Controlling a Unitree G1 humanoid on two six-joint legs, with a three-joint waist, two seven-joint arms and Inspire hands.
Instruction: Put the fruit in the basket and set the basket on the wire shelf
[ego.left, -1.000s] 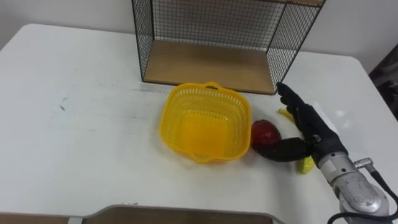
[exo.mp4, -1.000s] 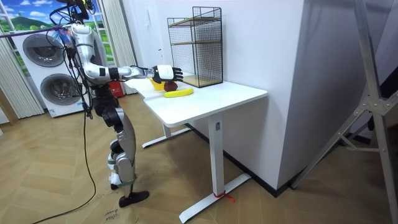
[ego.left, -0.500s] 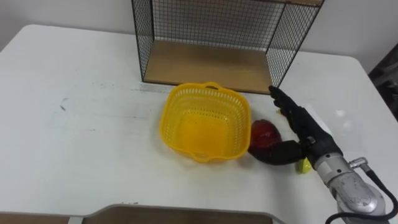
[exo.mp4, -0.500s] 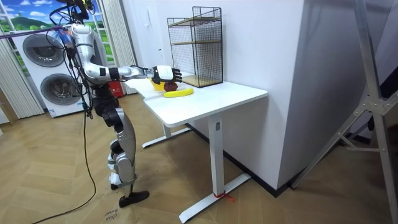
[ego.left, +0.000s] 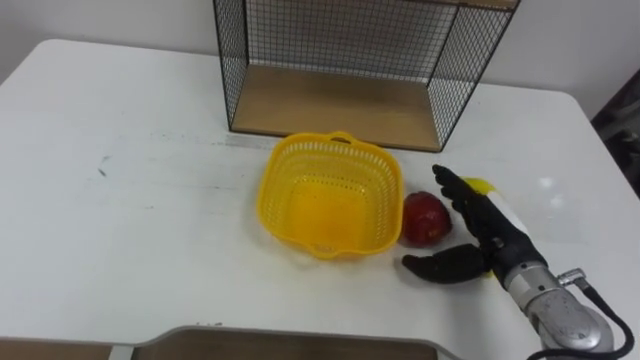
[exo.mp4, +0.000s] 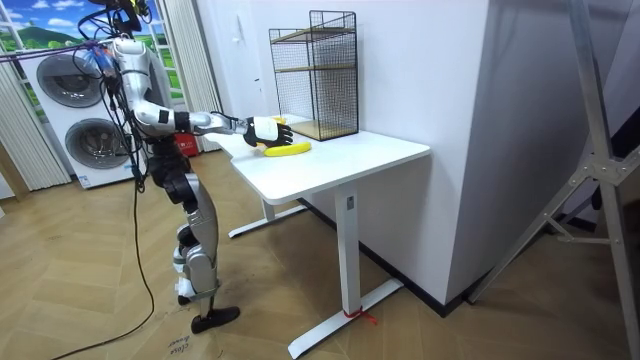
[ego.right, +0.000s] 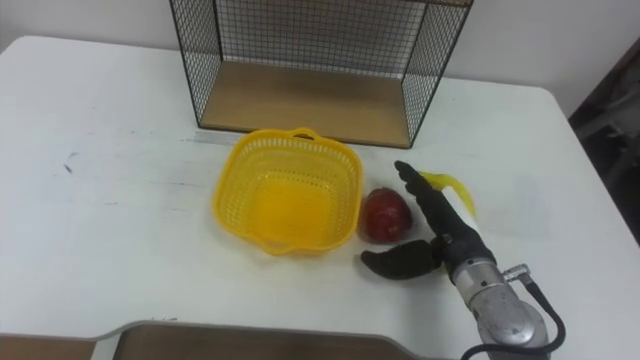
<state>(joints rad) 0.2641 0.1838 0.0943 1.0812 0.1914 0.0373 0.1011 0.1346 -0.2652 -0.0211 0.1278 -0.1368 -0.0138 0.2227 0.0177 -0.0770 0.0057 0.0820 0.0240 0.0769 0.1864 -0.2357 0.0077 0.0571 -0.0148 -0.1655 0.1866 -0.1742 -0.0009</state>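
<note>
Task status: not yet started in effect. The yellow perforated plastic basket (ego.left: 268, 190) stands empty on the white tabletop (ego.left: 130, 200), just in front of the black wire shelf (ego.left: 340, 100). The dark red apple (ego.left: 425, 217) lies just beside its right wall, and the yellow banana (ego.left: 478, 185) lies behind the right hand (ego.left: 478, 232). That hand is released – fingers straight, thumb spread beneath the apple, grasping nothing – so both fruit transfers and the basket placement remain.

Our surroundings, away from the work
We see a white table (ego.left: 120, 200) on a wooden floor (exo.mp4: 450, 330), two stacked washing machines (exo.mp4: 100, 145) behind, and a metal stand (exo.mp4: 605, 165) at the room view's right.
</note>
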